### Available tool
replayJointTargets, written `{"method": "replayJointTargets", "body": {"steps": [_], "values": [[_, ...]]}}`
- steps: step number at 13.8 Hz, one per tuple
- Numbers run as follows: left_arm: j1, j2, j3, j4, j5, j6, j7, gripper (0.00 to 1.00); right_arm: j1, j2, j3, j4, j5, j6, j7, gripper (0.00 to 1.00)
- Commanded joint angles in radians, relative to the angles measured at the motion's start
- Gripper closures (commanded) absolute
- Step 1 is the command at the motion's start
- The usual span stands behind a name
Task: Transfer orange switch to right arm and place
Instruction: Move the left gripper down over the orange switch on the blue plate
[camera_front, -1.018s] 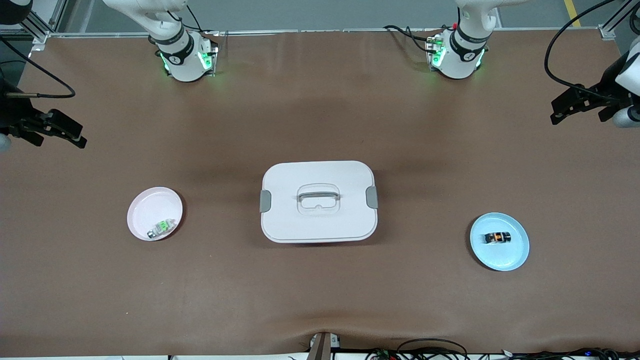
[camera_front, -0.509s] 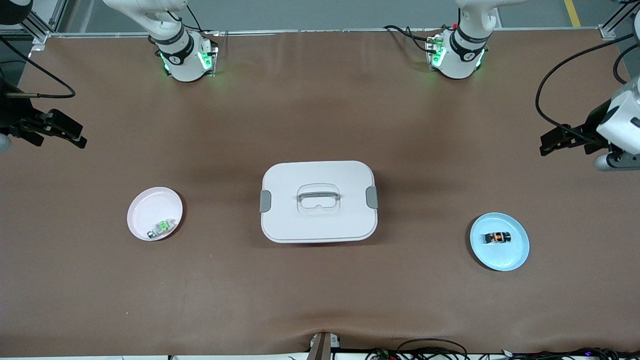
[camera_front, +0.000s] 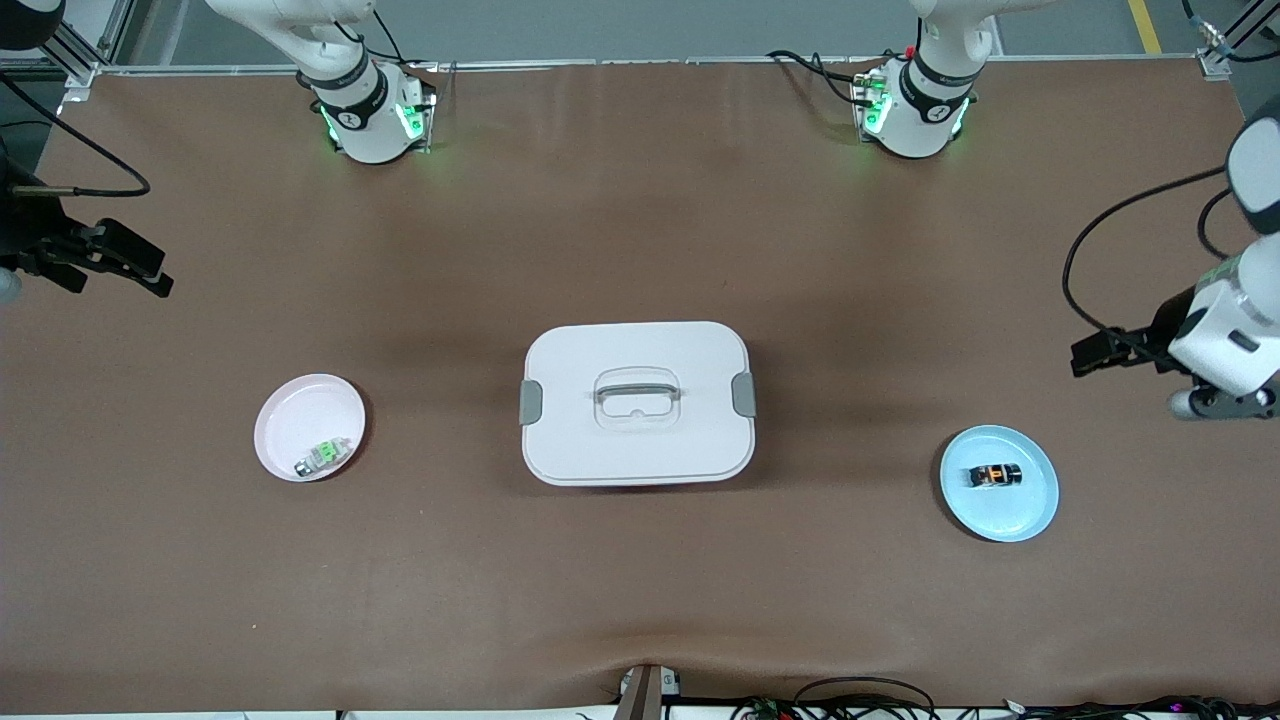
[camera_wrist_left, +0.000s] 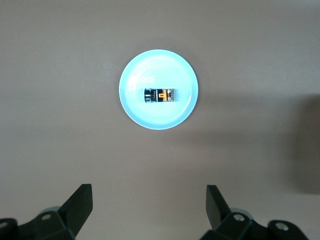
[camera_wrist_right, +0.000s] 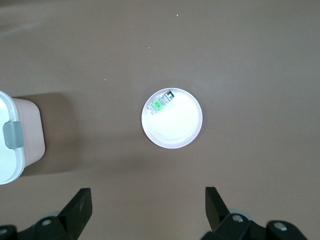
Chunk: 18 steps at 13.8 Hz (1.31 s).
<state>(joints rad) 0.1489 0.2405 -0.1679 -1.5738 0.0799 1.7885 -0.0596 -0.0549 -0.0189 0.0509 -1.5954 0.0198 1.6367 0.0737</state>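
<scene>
The orange switch (camera_front: 995, 476) lies on its side on a light blue plate (camera_front: 1005, 520) toward the left arm's end of the table. In the left wrist view the switch (camera_wrist_left: 160, 95) sits at the middle of that plate (camera_wrist_left: 135, 102). My left gripper (camera_front: 1088, 357) hangs open and empty in the air over bare table beside the blue plate. It also shows open in the left wrist view (camera_wrist_left: 149, 205). My right gripper (camera_front: 140, 268) waits open and empty over the table edge at the right arm's end. It also shows open in the right wrist view (camera_wrist_right: 148, 205).
A white lidded box (camera_front: 600, 450) with grey latches stands mid-table and also shows in the right wrist view (camera_wrist_right: 15, 145). A pale pink plate (camera_front: 300, 410) holds the silver-and-green switch (camera_front: 322, 457) toward the right arm's end. The right wrist view shows that plate (camera_wrist_right: 175, 130) and switch (camera_wrist_right: 161, 101).
My left gripper has travelled over the table toward the blue plate, still open and empty. The right arm, both plates and both switches have not moved.
</scene>
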Motion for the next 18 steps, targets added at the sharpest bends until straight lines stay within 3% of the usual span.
{"method": "replayJointTargets", "body": {"steps": [1, 9, 18], "values": [[0.009, 0.075, -0.005, 0.02, 0.026, 0.05, 0.017, 0.0, -0.009, -0.007, 0.007, -0.004, -0.001, -0.003, 0.011, 0.0], [0.011, 0.296, -0.005, 0.017, 0.08, 0.288, 0.015, 0.0, -0.011, -0.006, 0.007, -0.006, -0.001, -0.005, 0.011, 0.0], [0.017, 0.459, -0.004, 0.023, 0.08, 0.496, 0.014, 0.0, -0.011, -0.006, 0.007, -0.006, -0.001, -0.003, 0.012, 0.0]]}}
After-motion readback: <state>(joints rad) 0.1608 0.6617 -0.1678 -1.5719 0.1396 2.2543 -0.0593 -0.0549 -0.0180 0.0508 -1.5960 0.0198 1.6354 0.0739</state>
